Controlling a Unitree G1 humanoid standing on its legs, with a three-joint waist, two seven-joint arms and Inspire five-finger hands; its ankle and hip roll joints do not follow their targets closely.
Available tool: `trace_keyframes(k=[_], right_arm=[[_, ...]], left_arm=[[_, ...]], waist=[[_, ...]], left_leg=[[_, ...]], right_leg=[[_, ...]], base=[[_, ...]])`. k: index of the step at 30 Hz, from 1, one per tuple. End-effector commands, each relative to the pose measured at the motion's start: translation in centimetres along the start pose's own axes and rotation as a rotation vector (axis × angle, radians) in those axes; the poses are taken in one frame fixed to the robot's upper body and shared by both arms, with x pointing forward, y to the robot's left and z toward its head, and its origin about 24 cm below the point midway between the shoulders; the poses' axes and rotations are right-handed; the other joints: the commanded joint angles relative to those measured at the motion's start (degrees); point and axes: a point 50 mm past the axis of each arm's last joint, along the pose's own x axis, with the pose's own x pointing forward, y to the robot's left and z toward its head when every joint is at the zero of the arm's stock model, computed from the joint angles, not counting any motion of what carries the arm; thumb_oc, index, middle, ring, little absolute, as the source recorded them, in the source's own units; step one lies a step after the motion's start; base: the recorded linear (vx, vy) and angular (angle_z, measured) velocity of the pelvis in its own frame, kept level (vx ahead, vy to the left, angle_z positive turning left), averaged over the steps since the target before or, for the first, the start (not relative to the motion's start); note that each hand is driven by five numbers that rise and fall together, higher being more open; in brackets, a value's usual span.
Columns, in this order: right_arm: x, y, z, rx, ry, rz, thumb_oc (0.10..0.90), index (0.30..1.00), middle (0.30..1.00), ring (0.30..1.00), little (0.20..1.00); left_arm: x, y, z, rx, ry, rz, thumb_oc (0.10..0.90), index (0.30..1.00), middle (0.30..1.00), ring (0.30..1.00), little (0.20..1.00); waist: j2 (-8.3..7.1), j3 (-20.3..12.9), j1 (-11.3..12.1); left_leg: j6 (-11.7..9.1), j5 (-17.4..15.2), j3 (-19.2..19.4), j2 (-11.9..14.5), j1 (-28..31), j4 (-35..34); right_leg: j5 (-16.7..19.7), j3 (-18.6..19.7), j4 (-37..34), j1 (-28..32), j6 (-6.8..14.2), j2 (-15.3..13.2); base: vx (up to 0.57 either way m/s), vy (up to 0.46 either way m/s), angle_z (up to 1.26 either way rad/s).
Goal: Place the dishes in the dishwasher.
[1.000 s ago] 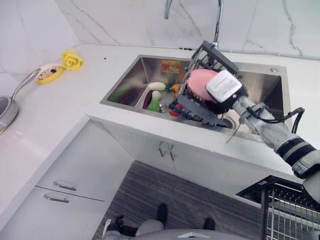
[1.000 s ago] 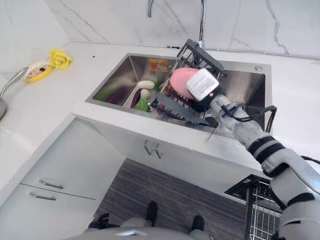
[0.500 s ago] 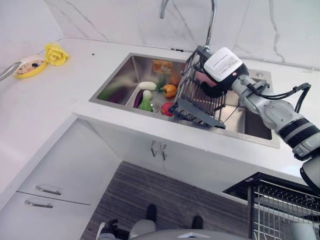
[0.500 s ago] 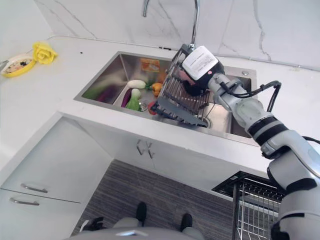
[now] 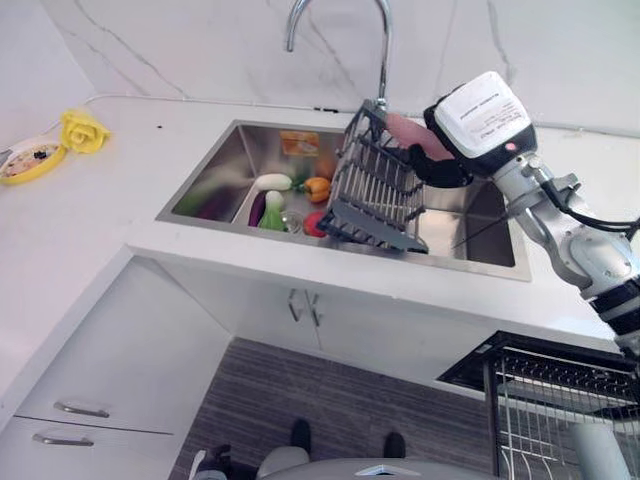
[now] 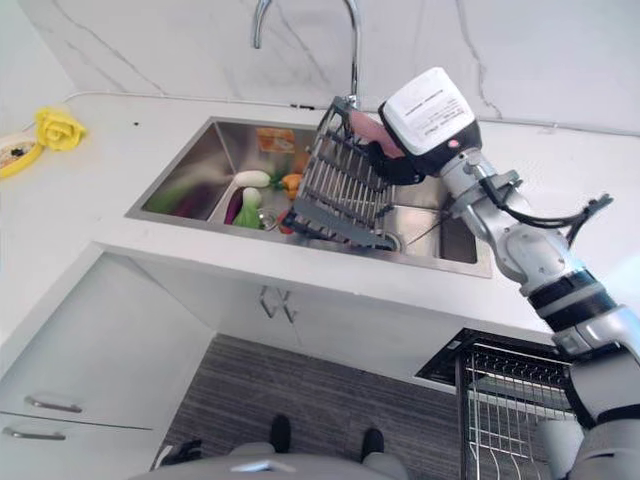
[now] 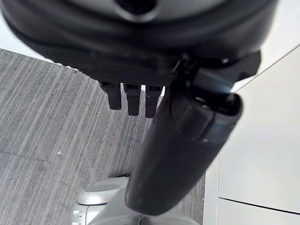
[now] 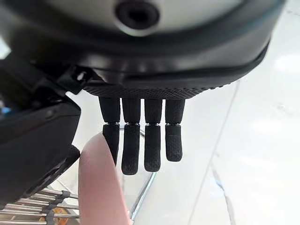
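One wide white bench [image 5: 120, 200] wraps the steel sink [image 5: 240, 150], with a tap [image 5: 335, 30] rising at the sink's far edge. At the near right stands the dishwasher rack [image 5: 560, 400], well apart from the sink. Inside the sink a dark wire rack [image 5: 375, 195] is tilted up on its near edge, and left of it lie vegetables [image 5: 285, 195]. At the bench's far left are a yellow flower [image 5: 82, 128] and a small dish [image 5: 25, 162].

Reaching in from the right, the silver arm stretches up and left over the sink, its right hand [image 6: 390, 160] at the rack's far top edge. A pink plate [image 5: 415, 135] is pinched between its thumb and downward-curled fingers [image 8: 147, 140], just above the rack. The left hand [image 7: 178, 140] hangs over the grey floor [image 7: 42, 126], fingers relaxed and holding nothing.
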Motion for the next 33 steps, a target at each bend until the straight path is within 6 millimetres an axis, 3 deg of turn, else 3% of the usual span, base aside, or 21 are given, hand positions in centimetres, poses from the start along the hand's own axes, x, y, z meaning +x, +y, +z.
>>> trace_keyframes(k=[1, 12, 25, 27, 29, 33], right_arm=[[1.3, -5.3, -2.4, 0.005, 0.103, -0.297, 0.4, 0.3, 0.3, 0.3, 0.3], [-1.3, -5.7, -3.0, 0.038, 0.137, -0.342, 0.4, 0.3, 0.3, 0.3, 0.3], [-3.9, -6.6, -4.5, -0.063, 0.17, -0.353, 0.4, 0.3, 0.3, 0.3, 0.3], [-4.8, -6.7, -4.6, -0.076, 0.168, -0.347, 0.4, 0.3, 0.3, 0.3, 0.3], [-4.9, -6.7, -4.6, -0.076, 0.169, -0.346, 0.4, 0.3, 0.3, 0.3, 0.3], [-5.9, -6.5, -4.8, -0.092, 0.164, -0.31, 0.4, 0.3, 0.3, 0.3, 0.3]], left_arm=[[0.7, 3.0, 2.2, 0.094, -0.065, 0.094, 0.8, 0.9, 0.9, 0.9, 0.9], [0.8, 3.4, 2.9, 0.103, -0.085, 0.111, 0.8, 0.9, 0.9, 0.9, 0.9], [0.9, 3.6, 3.9, 0.101, -0.125, 0.119, 0.8, 0.9, 0.9, 0.9, 0.9], [0.8, 3.6, 3.7, 0.103, -0.12, 0.113, 0.8, 0.9, 0.9, 0.9, 0.9], [0.8, 3.6, 3.7, 0.105, -0.121, 0.113, 0.8, 0.9, 0.9, 0.9, 0.9], [0.9, 3.7, 3.8, 0.103, -0.126, 0.115, 0.8, 0.9, 0.9, 0.9, 0.9]], waist=[[-4.84, -1.8, 1.2], [-5.7, -2.1, -1.4], [-6.76, -2.7, -4.0], [-6.68, -3.1, -5.7], [-6.7, -3.1, -5.5], [-6.9, -3.1, -7.3]], left_leg=[[-1.7, -4.8, 1.1, -0.7, 2.9, 0.5], [-0.8, -5.9, 3.9, -0.8, 4.1, 0.5], [-0.4, -6.8, 7.6, -0.5, 5.7, 0.5], [-0.3, -8.0, 9.2, -0.5, 6.8, 0.5], [-0.2, -8.1, 9.4, -0.5, 6.9, 0.5], [-0.1, -8.4, 11.6, -0.4, 7.9, 0.5]], right_leg=[[-4.4, 2.6, 1.5, 3.7, 4.5, -4.7], [-3.3, 5.7, 1.6, 2.4, 5.2, -4.6], [-2.2, 9.5, 1.7, 0.9, 5.8, -4.3], [-2.3, 11.7, 1.5, 0.6, 6.1, -4.0], [-2.3, 11.8, 1.5, 0.6, 6.1, -4.0], [-1.7, 14.7, 1.6, -0.6, 6.5, -3.3]], base=[[-0.01, 0.01, -0.05], [-0.01, 0.017, -0.14], [0.01, 0.027, -0.2], [0.04, 0.054, -0.34], [0.03, 0.032, -0.29], [0.0, 0.023, -0.43]])
